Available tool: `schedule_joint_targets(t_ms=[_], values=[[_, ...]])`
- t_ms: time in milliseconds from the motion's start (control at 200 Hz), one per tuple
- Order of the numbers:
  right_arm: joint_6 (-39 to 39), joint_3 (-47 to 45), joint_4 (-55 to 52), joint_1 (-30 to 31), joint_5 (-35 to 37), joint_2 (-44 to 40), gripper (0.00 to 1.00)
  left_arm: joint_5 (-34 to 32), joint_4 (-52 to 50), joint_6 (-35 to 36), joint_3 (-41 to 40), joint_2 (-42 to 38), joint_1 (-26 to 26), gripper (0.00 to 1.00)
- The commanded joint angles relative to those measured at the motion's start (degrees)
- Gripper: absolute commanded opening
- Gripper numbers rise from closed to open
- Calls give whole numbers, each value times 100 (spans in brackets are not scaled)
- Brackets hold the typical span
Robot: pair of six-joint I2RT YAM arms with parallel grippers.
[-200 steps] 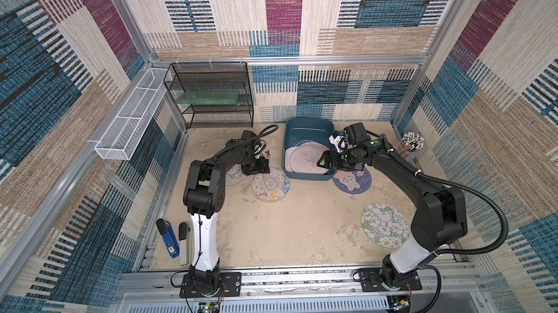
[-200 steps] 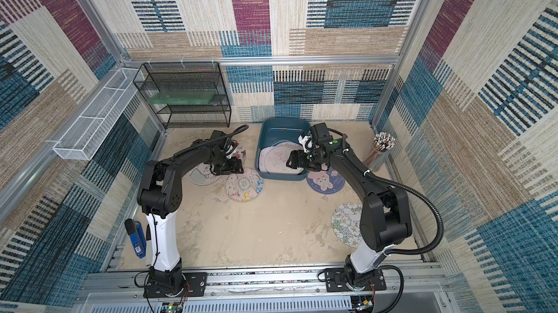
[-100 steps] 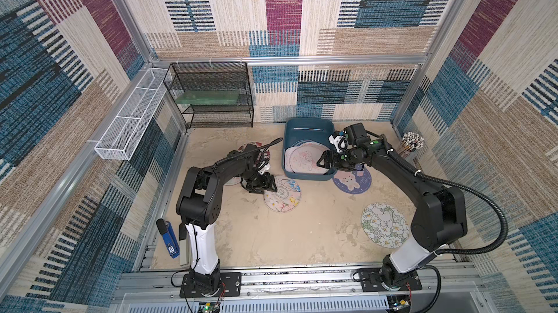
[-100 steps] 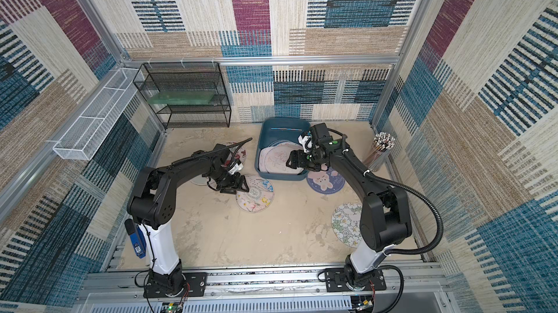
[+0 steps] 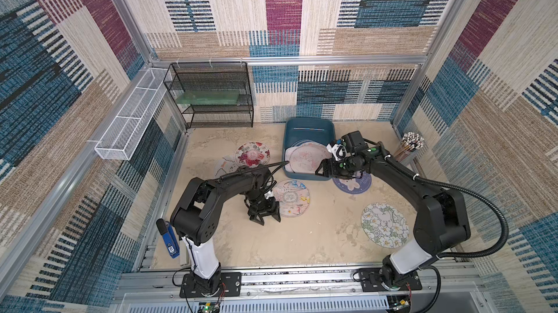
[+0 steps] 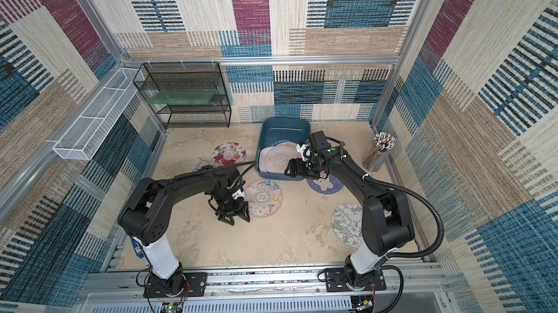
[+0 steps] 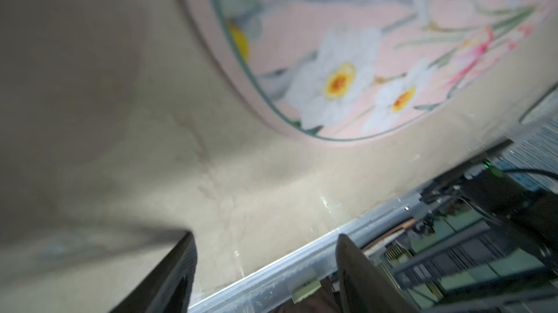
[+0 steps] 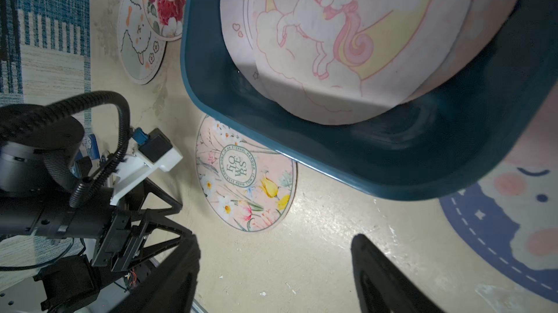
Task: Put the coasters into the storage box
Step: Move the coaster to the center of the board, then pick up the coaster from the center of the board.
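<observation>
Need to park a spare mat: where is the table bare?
Widest bare patch: front middle, between the left hand, the white-flower coaster and the front rail. Crowded along the storage box near wall: pink floral coaster, blue coaster, right hand.

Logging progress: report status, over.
Left gripper open, empty, beside pink floral coaster. Right gripper open, empty, at storage box. Five coasters on table. Nothing blocking.

The pink flower coaster (image 8: 244, 175) has a round green seal with FLO, WE, RS stacked in three rows, ringed by small capitals that seem to read HOME IS AN ETERNAL HARBOR. The rose coaster (image 8: 164, 3) shows the same stacked letters.
</observation>
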Motion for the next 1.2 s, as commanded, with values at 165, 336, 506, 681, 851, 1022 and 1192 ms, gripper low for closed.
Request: schedule_joint_targets(t_ms=[165, 336, 506, 681, 851, 1022, 1192], values=[[-94, -777, 891, 564, -270, 110, 81, -1439, 1438, -763, 173, -200, 173, 76], [17, -1205, 1425, 935, -204, 342, 81, -1495, 2054, -960, 108, -167, 216, 76], [246, -1459, 1943, 1021, -167, 596, 81, -1321, 2525, -1124, 65, 29, 218, 76], [292, -1520, 2064, 996, -34, 783, 81, -1248, 2537, -1081, 66, 137, 223, 75], [341, -1462, 2066, 1029, -29, 966, 80, -1106, 2422, -1144, -125, 37, 142, 73], [432, -1474, 1990, 1088, -17, 1078, 80, -1070, 2303, -1210, -553, -252, 66, 73], [498, -1381, 1861, 1200, -12, 1177, 79, -1088, 2155, -1218, -766, -395, 13, 74]])
